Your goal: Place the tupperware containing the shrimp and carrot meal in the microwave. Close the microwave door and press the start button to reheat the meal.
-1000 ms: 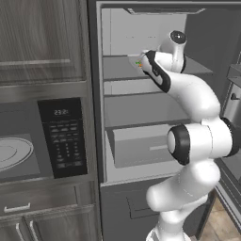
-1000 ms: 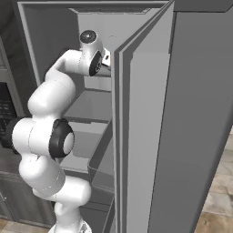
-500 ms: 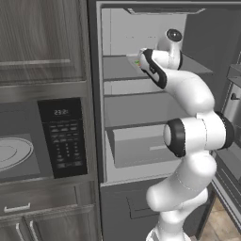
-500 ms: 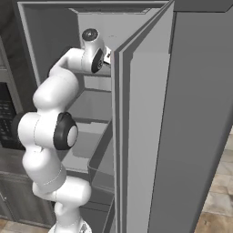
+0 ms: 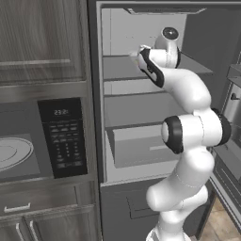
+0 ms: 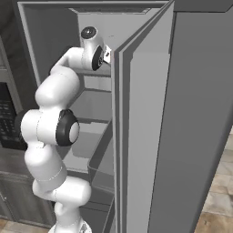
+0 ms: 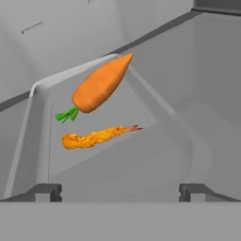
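Arm reaches up into the open fridge [image 5: 141,108], hand at the upper shelf [image 5: 123,70]; claw [image 7: 120,190] spread wide, gripping nothing, its two dark fingertips [image 7: 46,191] standing apart at either side of the near rim of the tupperware [image 7: 40,141]; whether the tips touch the rim I cannot tell. Tupperware sits on the grey fridge shelf, pale, shallow, rounded corners; inside it the carrot [image 7: 101,83], orange with green top, lies tilted with its point toward the far rim; the shrimp [image 7: 96,136] lies just beside it, nearer the claw, apart from the carrot. Microwave [image 5: 44,141] well to the left of the fridge, set under a wood-grain cabinet [image 5: 42,40]; keypad panel [image 5: 63,139] dark with a small lit display; round white turntable plate [image 5: 13,153] visible in the cavity. Fridge door [image 6: 173,123] swung open in the right base view, close beside the arm's upper joint.
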{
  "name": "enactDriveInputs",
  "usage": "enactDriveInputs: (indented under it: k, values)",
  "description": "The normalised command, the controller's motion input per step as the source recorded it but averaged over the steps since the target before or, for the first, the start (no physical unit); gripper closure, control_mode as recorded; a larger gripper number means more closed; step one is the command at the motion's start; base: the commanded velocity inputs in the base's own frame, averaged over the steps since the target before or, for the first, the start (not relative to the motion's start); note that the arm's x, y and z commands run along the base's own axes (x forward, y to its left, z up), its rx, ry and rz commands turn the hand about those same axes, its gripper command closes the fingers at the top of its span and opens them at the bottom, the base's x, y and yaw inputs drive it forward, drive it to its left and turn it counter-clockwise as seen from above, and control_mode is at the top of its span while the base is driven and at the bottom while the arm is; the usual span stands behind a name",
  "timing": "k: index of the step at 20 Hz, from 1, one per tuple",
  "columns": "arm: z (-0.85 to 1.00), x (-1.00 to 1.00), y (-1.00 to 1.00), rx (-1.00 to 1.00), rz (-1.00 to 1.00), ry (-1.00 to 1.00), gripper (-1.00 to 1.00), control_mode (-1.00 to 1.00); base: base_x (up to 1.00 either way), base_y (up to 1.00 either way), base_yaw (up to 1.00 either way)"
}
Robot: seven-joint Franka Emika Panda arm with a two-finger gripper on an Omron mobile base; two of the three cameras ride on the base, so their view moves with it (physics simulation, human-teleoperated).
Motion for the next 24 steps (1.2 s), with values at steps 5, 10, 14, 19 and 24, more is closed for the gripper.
enactDriveInputs:
  k: [5, 10, 14, 19, 24]
  values:
    - [0.00, 0.19, -0.02, 0.11, -0.13, 0.00, -1.00, -1.00, 0.00, 0.00, 0.00]
    - [0.00, 0.04, -0.01, 0.06, -0.10, 0.00, -1.00, -1.00, 0.00, 0.00, 0.00]
    - [0.00, -0.04, 0.00, 0.03, -0.06, 0.00, -1.00, -1.00, 0.00, 0.00, 0.00]
    - [0.00, -0.17, 0.00, 0.00, -0.06, 0.00, -1.00, -1.00, 0.00, 0.00, 0.00]
    - [-0.01, 0.06, 0.00, 0.00, -0.12, 0.01, -1.00, -1.00, 0.00, 0.00, 0.00]
